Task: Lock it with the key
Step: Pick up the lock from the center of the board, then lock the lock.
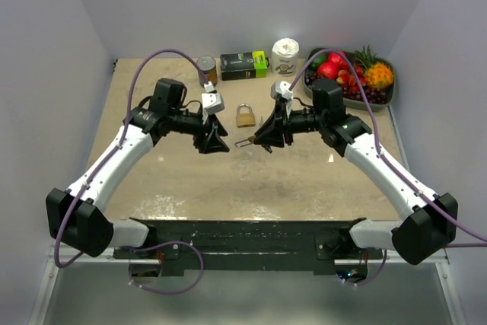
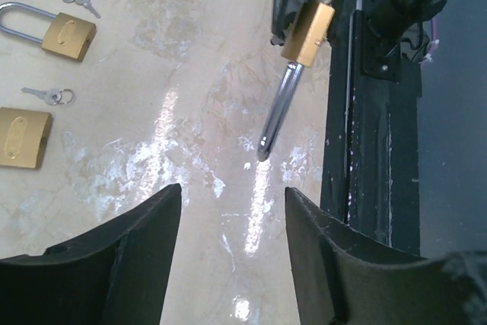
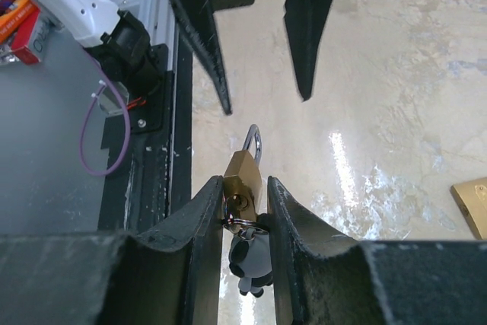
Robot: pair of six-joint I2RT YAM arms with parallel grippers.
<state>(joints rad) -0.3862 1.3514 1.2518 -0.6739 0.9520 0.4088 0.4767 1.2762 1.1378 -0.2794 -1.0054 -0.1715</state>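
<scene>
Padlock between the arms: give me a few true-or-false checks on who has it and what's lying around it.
1. The right end effector is shut on the held padlock. True.
2. The left end effector grips the shackle. False: the left end effector stands open, clear of the shackle.
3. More padlocks lie on the table. True: the left wrist view shows a spare padlock and a second padlock cut off by the frame edge.
4. The fruit tray sits in the near left corner. False: the fruit tray is at the far right.

Brass-gold padlock [image 3: 242,176] (silver shackle [image 3: 254,141]), beige marbled table [image 1: 304,180].
</scene>
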